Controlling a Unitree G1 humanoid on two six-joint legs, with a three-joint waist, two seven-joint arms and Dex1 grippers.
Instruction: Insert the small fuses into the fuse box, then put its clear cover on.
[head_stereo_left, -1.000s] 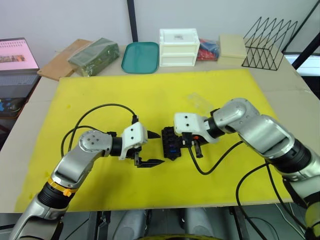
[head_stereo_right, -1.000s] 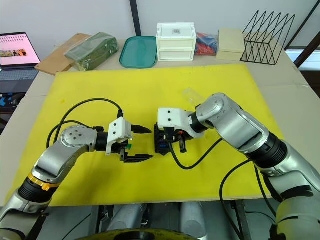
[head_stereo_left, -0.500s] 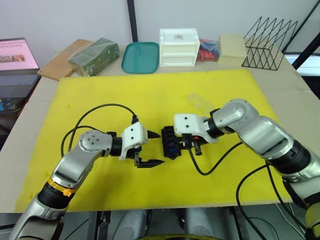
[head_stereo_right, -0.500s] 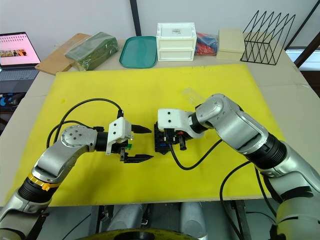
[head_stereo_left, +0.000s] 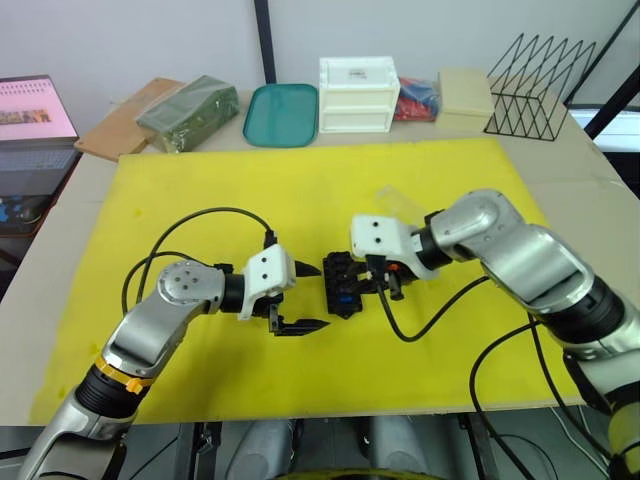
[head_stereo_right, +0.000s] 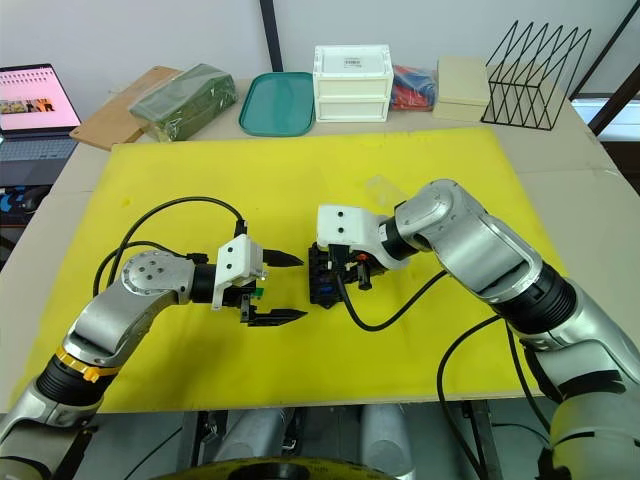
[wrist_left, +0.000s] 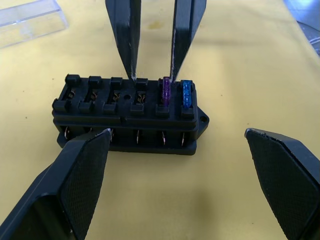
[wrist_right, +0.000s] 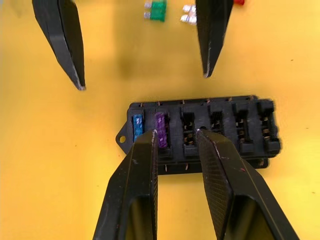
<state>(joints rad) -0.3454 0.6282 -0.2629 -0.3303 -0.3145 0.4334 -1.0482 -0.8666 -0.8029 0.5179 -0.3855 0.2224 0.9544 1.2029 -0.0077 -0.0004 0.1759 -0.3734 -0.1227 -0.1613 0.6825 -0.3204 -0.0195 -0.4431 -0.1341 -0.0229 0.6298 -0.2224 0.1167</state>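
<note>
Fuse box (wrist_left: 127, 114) sits mid-mat (head_stereo_left: 200, 190), two fuses seated at one end: blue fuse (wrist_left: 186, 93) outermost, purple fuse (wrist_left: 166, 91) next. Right gripper (wrist_right: 176, 132) fingertips are apart, over the box, holding nothing. Left gripper (head_stereo_left: 312, 297) is spread wide at its 9 o'clock, empty. Cover (wrist_left: 29, 21) is at box's 1 o'clock. Green fuse (wrist_right: 156, 10) lies loose near the left gripper.

One fuse box (wrist_left: 129, 112) holds two fuses (wrist_left: 176, 93); one clear cover (wrist_left: 31, 21).
</note>
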